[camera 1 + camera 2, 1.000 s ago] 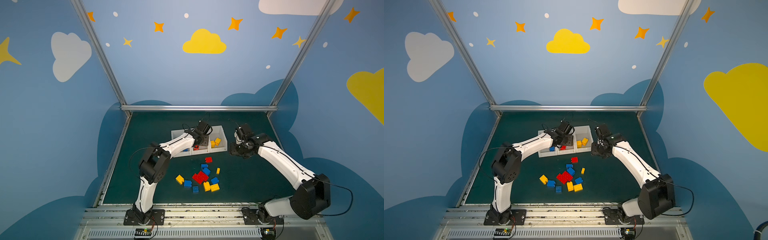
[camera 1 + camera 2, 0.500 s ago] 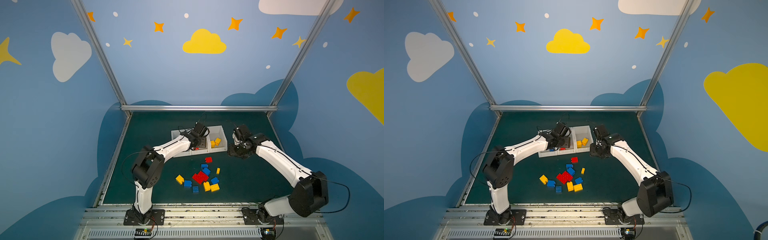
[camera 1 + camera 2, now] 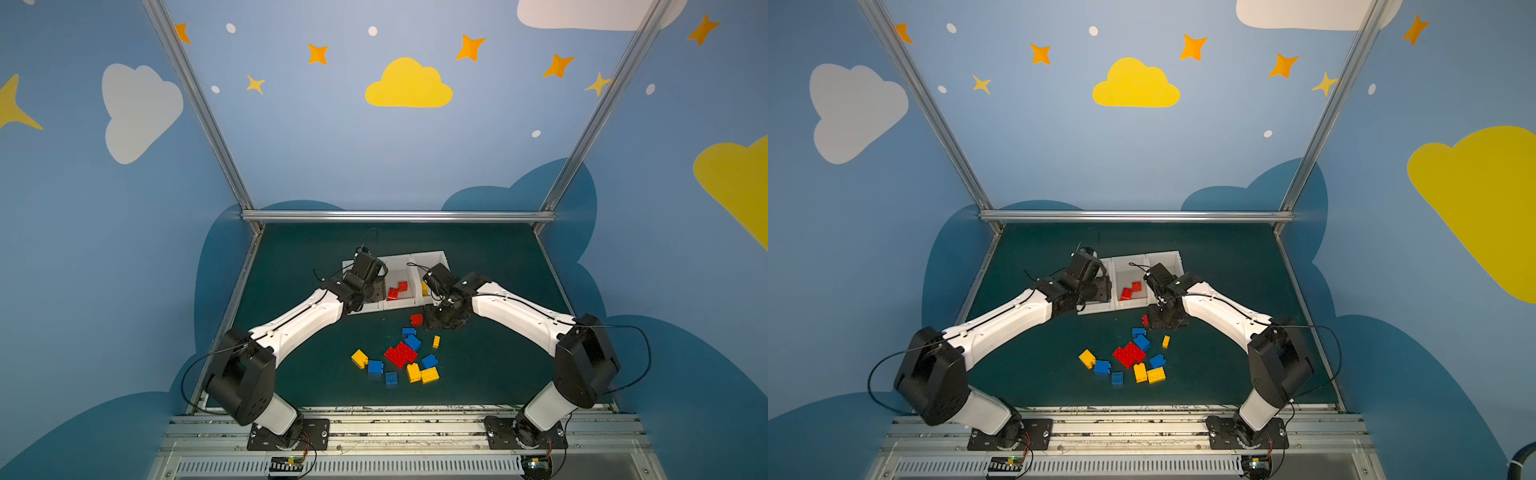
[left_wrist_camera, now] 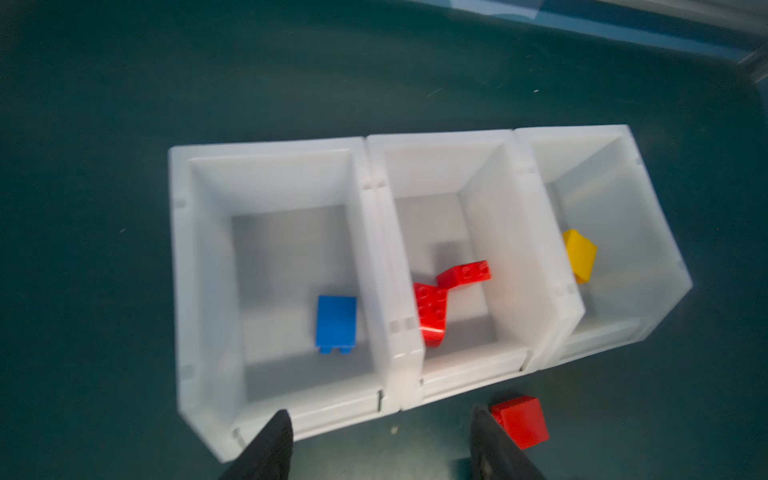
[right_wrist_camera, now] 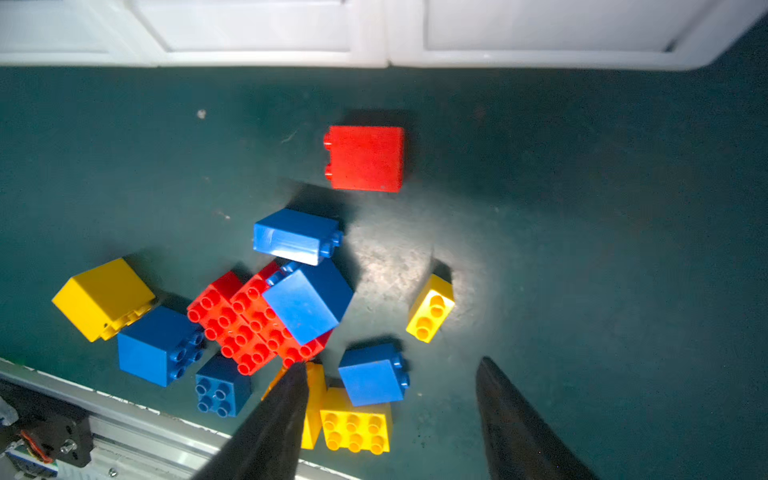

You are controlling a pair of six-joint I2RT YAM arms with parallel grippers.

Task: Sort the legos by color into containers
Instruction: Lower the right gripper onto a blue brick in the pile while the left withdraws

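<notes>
Three white bins (image 4: 376,174) stand side by side on the dark green surface (image 3: 498,353), each touching the next. In the left wrist view, one end bin holds a single blue brick (image 4: 336,322). The middle bin holds two red bricks (image 4: 430,309) lying against each other, and the other end bin holds a yellow brick (image 4: 579,255).

The left pincer (image 4: 380,432) hovers by the front wall of the bin with the blue brick. Its black fingers (image 4: 270,444) are spread apart with nothing between them. In both top views this arm covers most of that bin.

The right pincer (image 5: 390,363) is likewise open and empty, hanging over the unsorted bricks in front of the bins. A lone red brick (image 5: 365,158) lies on its side near the bins, apart from the rest. Beyond it a blue brick on its side (image 5: 297,236) lies just beside the pile.

In the pile, a cluster of red bricks (image 5: 245,328) sits studs up, with a tilted blue brick (image 5: 305,305) resting on it. A small yellow brick (image 5: 430,309) lies alone to one side. Around the cluster are a large yellow brick (image 5: 104,297), a blue cube (image 5: 160,345), a dark blue brick with studs up (image 5: 222,388) and another blue cube (image 5: 372,376). A yellow brick with studs up (image 5: 355,428) touches that last cube.
</notes>
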